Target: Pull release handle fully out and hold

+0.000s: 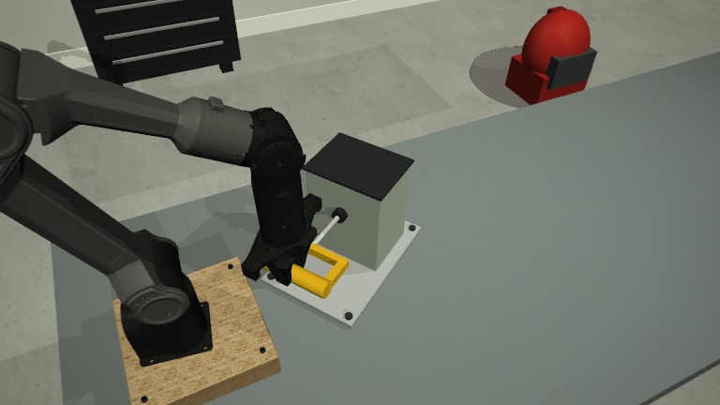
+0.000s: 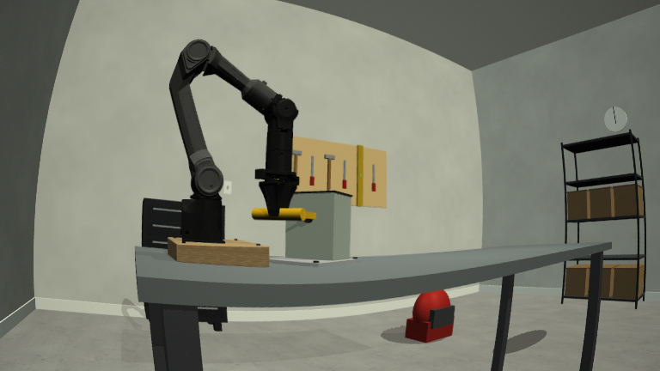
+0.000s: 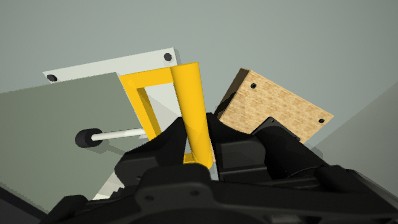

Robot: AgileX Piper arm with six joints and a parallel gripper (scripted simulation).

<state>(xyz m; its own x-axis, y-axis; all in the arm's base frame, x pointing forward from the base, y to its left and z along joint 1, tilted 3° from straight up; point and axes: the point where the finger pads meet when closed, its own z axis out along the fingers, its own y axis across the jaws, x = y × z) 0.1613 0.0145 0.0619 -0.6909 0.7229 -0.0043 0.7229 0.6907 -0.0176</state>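
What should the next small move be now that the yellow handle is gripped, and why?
Probably keep drawing the end effector a little further from the grey housing, without loosening. It is shut on the yellow handle's grip, and the white rod shows well out of the housing. Whether travel has ended cannot be told, so ease, then hold steady.

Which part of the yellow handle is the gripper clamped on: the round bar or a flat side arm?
The gripper is shut on the yellow round grip bar; the flat side arms run back toward the grey box, untouched.
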